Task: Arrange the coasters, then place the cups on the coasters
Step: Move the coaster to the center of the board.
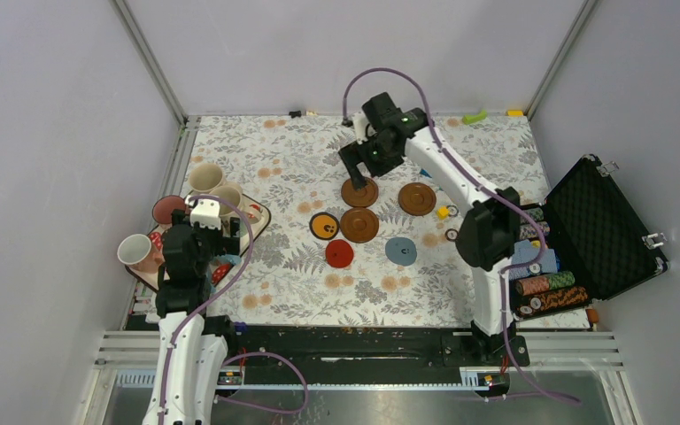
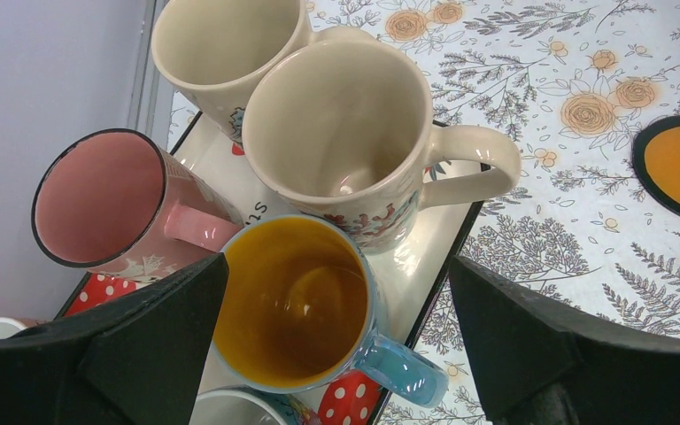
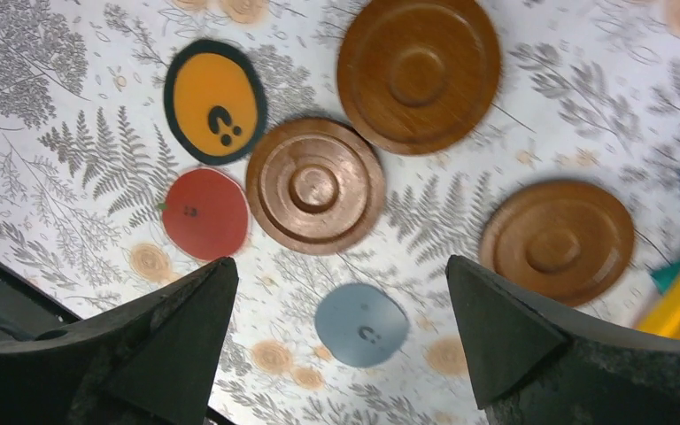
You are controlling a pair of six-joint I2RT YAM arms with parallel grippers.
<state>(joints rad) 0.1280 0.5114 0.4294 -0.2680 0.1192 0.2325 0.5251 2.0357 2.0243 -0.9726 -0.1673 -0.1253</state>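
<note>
Left gripper (image 2: 336,262) spread wide over the upright blue cup (image 2: 290,301), handle pointing toward one finger; right gripper (image 3: 341,261) spread and empty above coasters (image 3: 315,186) lying flat

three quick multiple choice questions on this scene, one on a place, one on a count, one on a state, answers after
1. Where do the cups stand?
A) on the tray at the far left
B) in the centre
C) at the far right

2. How many dark brown coasters are laid out?
A) one
B) three
C) five

3. The right claw is
A) open and empty
B) shut on a coaster
C) shut on a cup

Answers:
1 A: the left wrist view shows them crowded on the tray.
2 B: three brown discs show in the right wrist view.
3 A: its jaws stand wide apart with nothing between them.
</note>
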